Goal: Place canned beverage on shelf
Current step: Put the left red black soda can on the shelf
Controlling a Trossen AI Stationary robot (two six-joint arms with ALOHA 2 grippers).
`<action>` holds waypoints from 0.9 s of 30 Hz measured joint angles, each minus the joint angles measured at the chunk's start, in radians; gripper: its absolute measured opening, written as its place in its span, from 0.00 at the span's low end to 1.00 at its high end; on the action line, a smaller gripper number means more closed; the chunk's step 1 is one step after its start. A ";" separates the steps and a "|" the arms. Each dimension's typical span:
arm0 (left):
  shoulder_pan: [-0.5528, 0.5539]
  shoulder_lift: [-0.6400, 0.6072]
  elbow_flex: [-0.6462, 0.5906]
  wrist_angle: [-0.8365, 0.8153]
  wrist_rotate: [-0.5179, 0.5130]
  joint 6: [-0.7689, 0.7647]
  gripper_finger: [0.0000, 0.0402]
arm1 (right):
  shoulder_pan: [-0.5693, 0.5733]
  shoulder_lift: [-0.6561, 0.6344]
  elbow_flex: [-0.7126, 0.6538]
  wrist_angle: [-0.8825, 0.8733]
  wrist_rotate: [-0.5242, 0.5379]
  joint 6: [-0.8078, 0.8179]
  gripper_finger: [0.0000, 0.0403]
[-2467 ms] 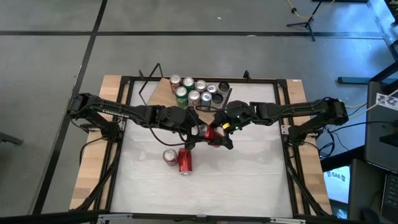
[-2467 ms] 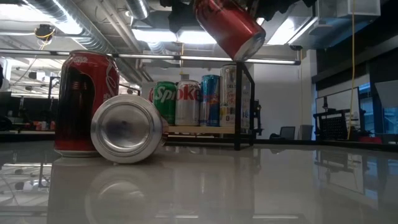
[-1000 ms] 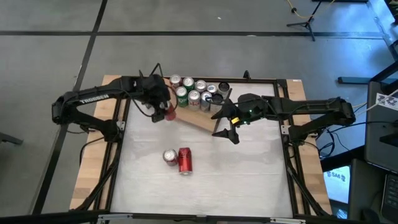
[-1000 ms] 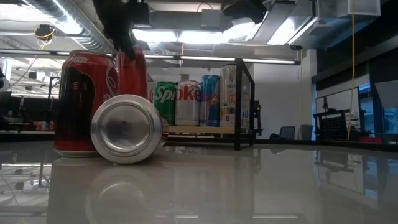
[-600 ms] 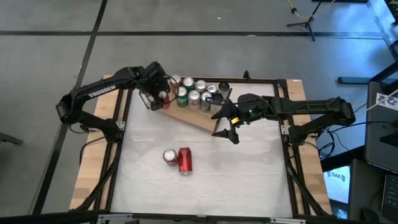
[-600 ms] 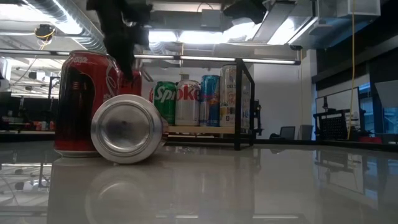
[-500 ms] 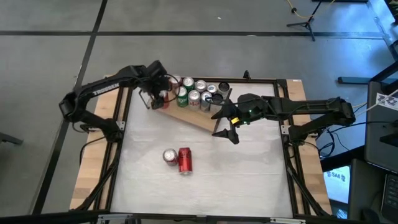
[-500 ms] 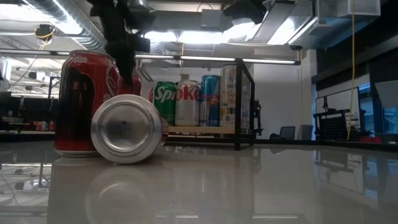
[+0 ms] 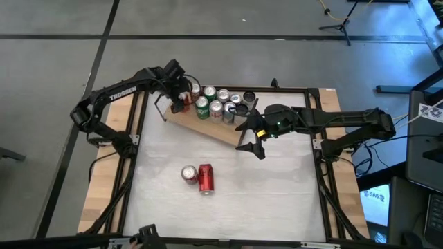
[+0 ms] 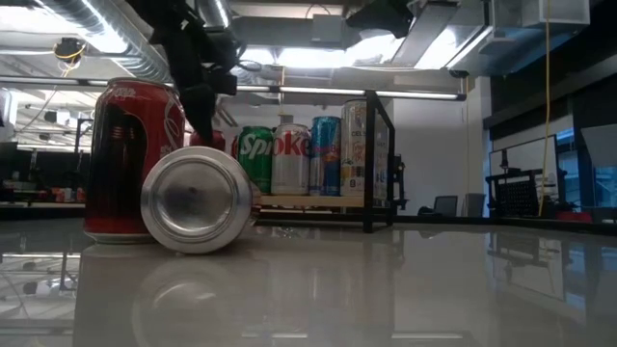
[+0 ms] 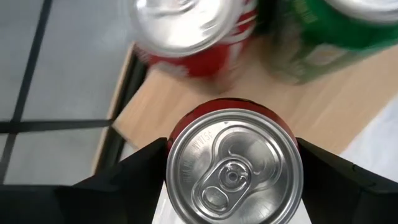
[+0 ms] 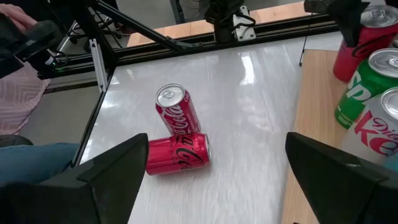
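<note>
Left pincer (image 9: 181, 102) is grasping a red can (image 11: 233, 165) over the shelf (image 9: 208, 124), at the worktop's eleven o'clock; right pincer (image 9: 250, 140) is gaping, released.

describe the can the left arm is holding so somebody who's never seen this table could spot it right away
Find the wooden shelf at the table's far edge, with its cluster of upright cans. At that cluster's left end, the left gripper grips a red can from both sides. It is the only can between dark fingers; the table's two other red cans sit free mid-table.

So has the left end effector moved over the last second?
Yes. The left end effector, holding a red aluminium can, moved from above the white tabletop down to the light-brown wooden shelf's left end.
</note>
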 joint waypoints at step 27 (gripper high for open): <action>0.040 0.001 -0.005 0.048 0.008 -0.005 0.82 | 0.000 0.000 0.000 0.000 0.000 0.000 0.92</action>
